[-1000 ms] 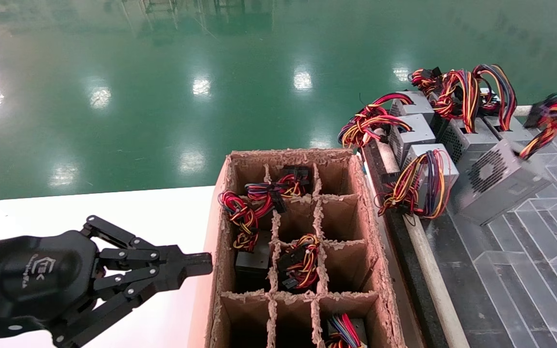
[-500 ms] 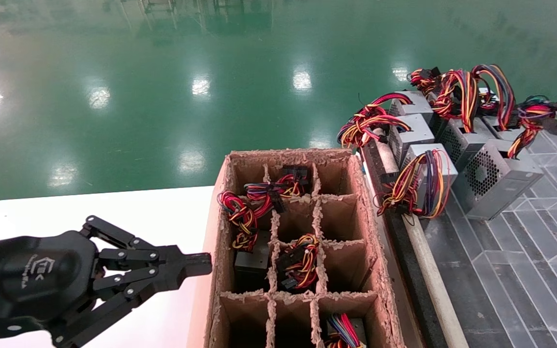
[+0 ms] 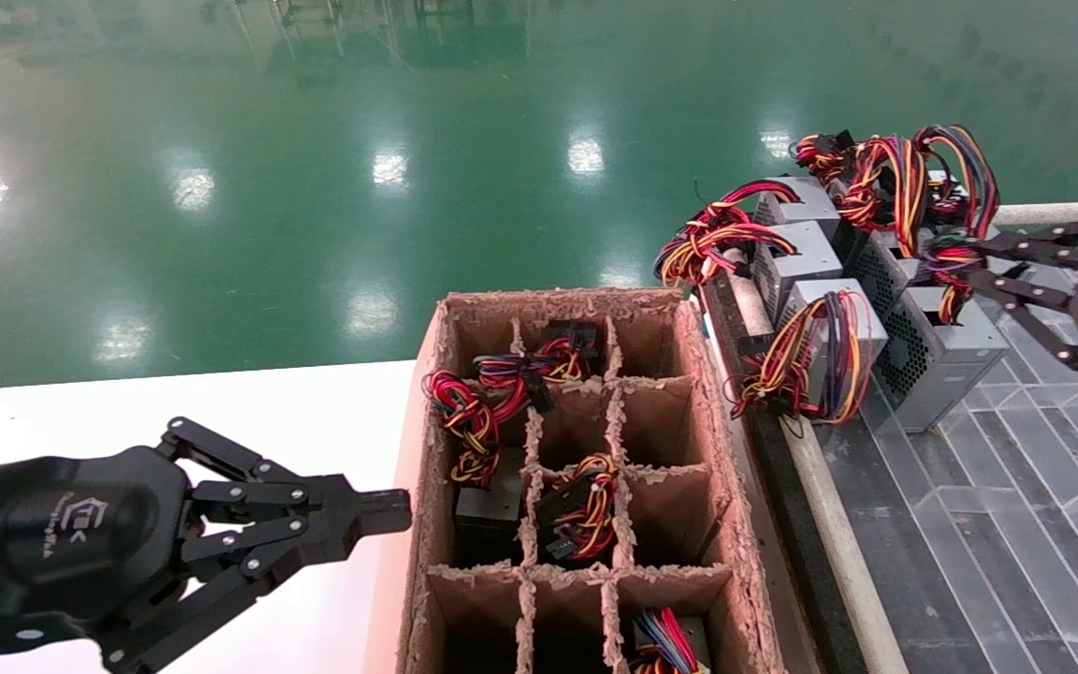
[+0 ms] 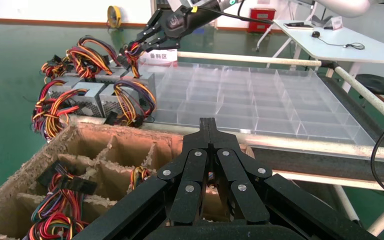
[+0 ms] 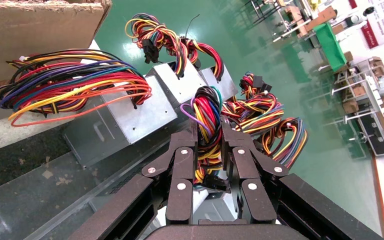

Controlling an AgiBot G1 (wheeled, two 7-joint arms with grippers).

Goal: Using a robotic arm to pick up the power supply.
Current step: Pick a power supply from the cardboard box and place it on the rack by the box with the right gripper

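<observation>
The power supply (image 3: 946,360) is a silver-grey box with a honeycomb vent side. It stands at the right end of the row of units on the grey rack. A short bunch of red, yellow and orange wires (image 3: 949,260) rises from its top. My right gripper (image 3: 960,257) reaches in from the right and is shut on that wire bunch. In the right wrist view the wires (image 5: 207,107) run between the black fingers (image 5: 184,150). My left gripper (image 3: 394,510) is parked shut at the lower left, beside the cardboard box.
A cardboard box (image 3: 427,421) with paper dividers holds several wired units in its cells. More grey units with long looping wire bundles (image 3: 806,257) crowd the rack to the left of the held one. A clear plastic grid tray (image 3: 1044,487) lies to the right.
My right gripper has moved left with the wire bunch in it. The power supply has swung from tilted out on the tray to upright against the row. The left arm has not moved.
</observation>
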